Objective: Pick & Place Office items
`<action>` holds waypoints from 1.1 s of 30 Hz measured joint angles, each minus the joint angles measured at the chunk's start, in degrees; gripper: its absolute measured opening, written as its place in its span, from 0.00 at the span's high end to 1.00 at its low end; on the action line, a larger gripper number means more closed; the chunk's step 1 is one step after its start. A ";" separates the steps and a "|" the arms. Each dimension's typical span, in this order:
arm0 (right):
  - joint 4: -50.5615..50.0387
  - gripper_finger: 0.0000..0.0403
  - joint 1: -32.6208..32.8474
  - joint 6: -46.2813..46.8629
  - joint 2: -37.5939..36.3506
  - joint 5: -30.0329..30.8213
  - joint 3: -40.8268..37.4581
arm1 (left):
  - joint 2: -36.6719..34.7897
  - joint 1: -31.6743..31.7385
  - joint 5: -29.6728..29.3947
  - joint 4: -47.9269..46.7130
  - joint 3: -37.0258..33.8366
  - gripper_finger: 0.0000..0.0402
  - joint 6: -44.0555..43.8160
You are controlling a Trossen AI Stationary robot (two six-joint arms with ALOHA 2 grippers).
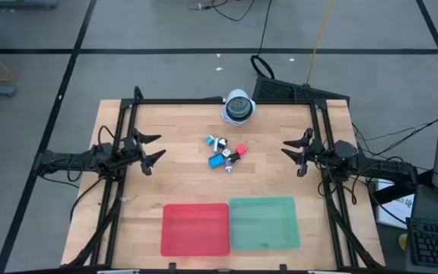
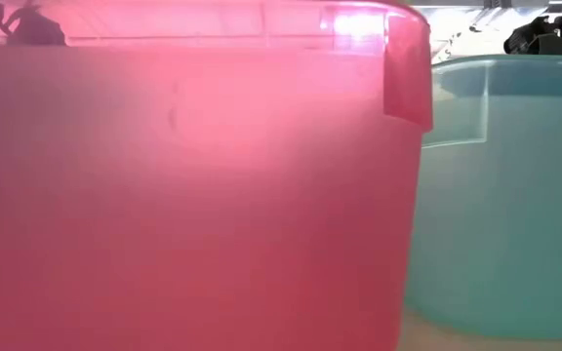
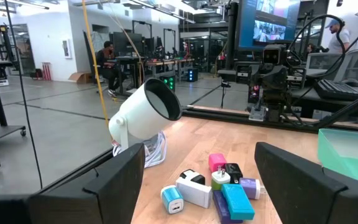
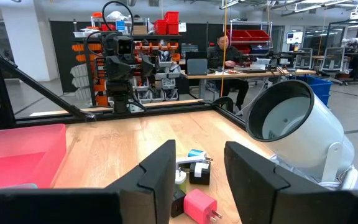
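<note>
The office items [image 1: 225, 152] lie in a small heap at the middle of the table: pink, black, white, blue, teal, purple and green pieces [image 3: 219, 183], also seen in the right wrist view [image 4: 194, 180]. My left gripper [image 1: 152, 151] hovers open to the left of the heap, pointing toward it [image 3: 201, 155]. My right gripper [image 1: 293, 152] hovers open to the right of the heap, facing it [image 4: 199, 152]. Neither gripper touches anything.
A round white-and-grey domed lamp-like object [image 1: 239, 106] lies on its side near the far edge, behind the heap [image 3: 145, 115]. A red tray [image 1: 196, 228] and a green tray [image 1: 265, 223] sit side by side at the near edge and fill the low view [image 2: 193, 195].
</note>
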 joint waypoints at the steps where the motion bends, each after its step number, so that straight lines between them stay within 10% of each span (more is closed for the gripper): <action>1: 0.01 0.69 0.01 0.00 -0.01 0.01 0.00 | 0.00 0.00 -0.02 0.00 0.00 0.23 0.00; 22: 0.02 0.69 0.00 0.00 0.01 0.00 0.00 | 0.02 0.00 -0.02 4.50 0.00 0.23 -0.04; 33: 0.02 0.69 -0.01 -0.01 -0.01 0.00 0.00 | 0.95 0.00 -6.43 7.34 0.00 0.23 -16.09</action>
